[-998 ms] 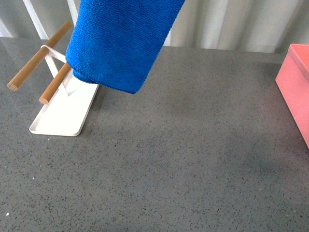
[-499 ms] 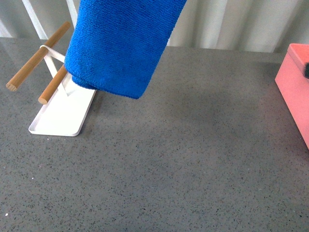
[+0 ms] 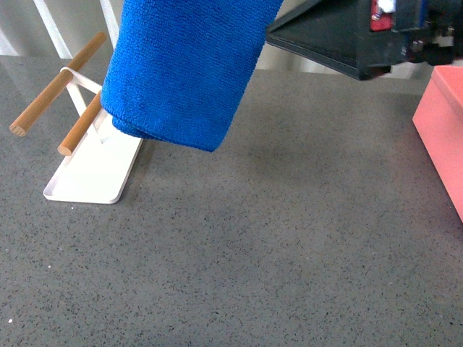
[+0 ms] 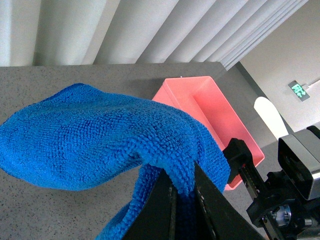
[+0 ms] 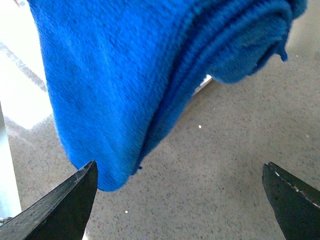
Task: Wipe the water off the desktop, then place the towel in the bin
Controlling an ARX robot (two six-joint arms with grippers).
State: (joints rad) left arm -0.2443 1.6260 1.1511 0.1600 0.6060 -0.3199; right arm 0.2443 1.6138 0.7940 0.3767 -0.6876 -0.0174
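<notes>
The left gripper pinches the towel (held up high). The right gripper, jaws spread wide, has it at 9 o'clock.

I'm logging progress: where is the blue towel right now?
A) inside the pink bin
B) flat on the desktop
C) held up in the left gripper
C: the left gripper is clamped on the towel, which hangs above the desktop, apart from the bin.

The front view crops the towel at the top, the bin at the right.
</notes>
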